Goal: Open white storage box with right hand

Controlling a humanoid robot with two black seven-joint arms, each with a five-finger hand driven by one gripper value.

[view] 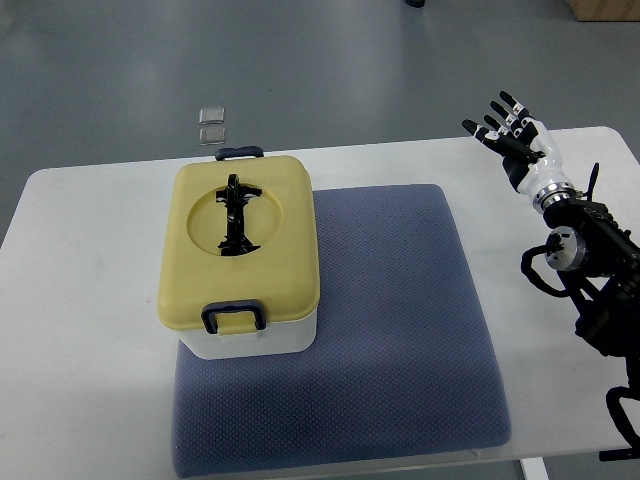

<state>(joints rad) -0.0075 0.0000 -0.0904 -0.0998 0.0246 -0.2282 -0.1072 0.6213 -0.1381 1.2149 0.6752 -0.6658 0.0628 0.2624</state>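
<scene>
Plainly 1 white storage box (240,335) with yellow lid latched, 1 right hand (515,140), fingers spread, well apart

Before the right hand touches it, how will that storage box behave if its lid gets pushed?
The storage box looks rigid plastic, so it probably won't flex. It sits on a textured mat, so it likely grips rather than slides. Broad and squat, it seems unlikely to tip.

White storage box (258,338) with closed yellow lid (240,245), dark latches front and back, standing on the left part of a blue mat (400,330) on a white table (80,330). Right hand (515,140), fingers spread, hovers well apart at the table's far right edge.
</scene>
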